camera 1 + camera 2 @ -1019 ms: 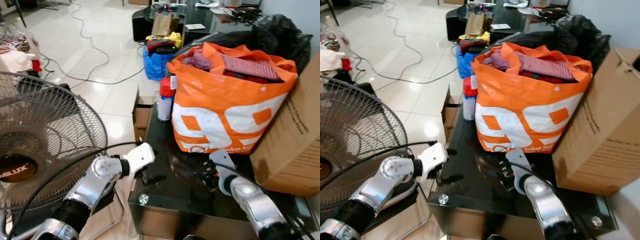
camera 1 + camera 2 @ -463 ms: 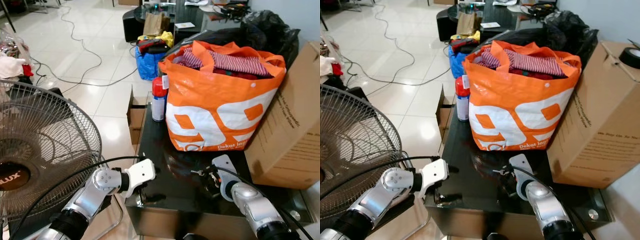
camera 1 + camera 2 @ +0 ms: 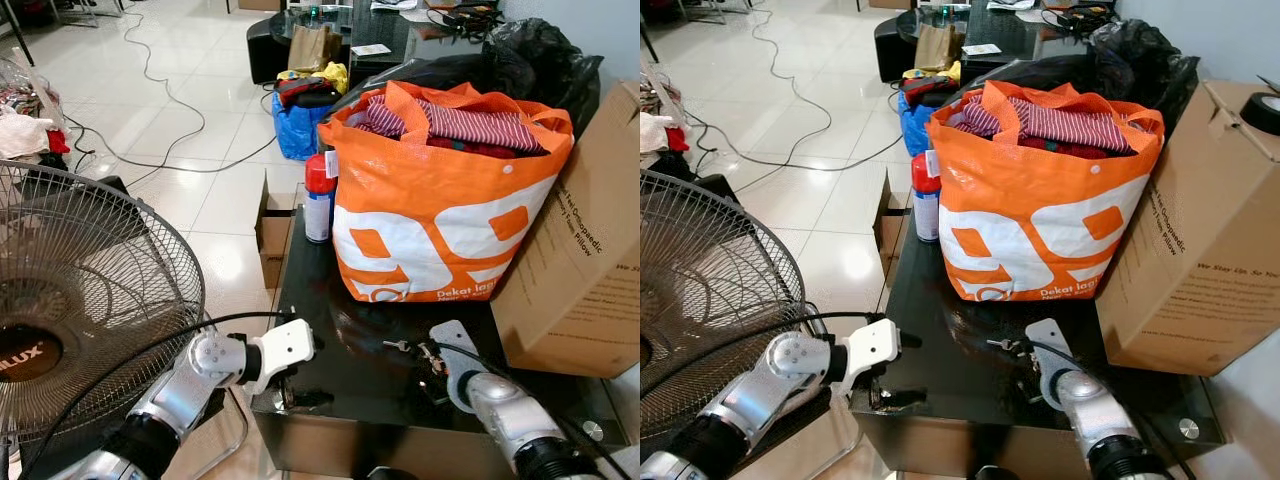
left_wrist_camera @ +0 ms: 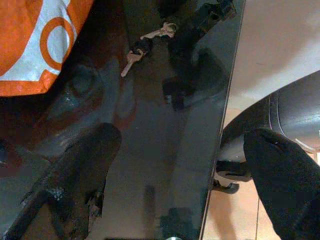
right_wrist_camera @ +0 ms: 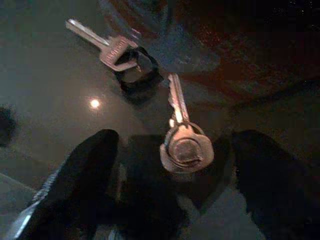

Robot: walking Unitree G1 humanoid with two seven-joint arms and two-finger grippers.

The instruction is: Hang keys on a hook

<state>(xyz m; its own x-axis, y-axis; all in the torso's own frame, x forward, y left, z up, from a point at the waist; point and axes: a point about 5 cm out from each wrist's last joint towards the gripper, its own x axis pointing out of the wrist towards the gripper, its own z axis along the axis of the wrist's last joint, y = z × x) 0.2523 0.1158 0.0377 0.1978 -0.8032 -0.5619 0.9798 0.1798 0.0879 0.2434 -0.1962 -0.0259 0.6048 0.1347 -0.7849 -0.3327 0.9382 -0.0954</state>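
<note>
A small bunch of keys (image 3: 405, 347) with a black fob lies on the black glass table (image 3: 340, 345), in front of the orange bag. My right gripper (image 3: 436, 362) sits low over the table just right of the keys. In the right wrist view it is open (image 5: 175, 145): one silver key's round head (image 5: 183, 147) lies between the fingers, and a second key (image 5: 107, 47) with the black fob (image 5: 135, 75) lies beyond. My left gripper (image 3: 292, 392) is open at the table's front left edge. The left wrist view looks across the glass to the keys (image 4: 145, 45).
An orange bag (image 3: 440, 200) full of clothes stands on the table with a red-capped spray can (image 3: 318, 195) at its left. A cardboard box (image 3: 590, 270) takes the table's right side. A large floor fan (image 3: 80, 300) stands to the left. Cables (image 3: 170, 120) cross the tiled floor.
The camera has risen and pulled back slightly. My right gripper stays beside the keys, which now lie plainly on the glass. My left gripper has dropped to the table's front edge.
</note>
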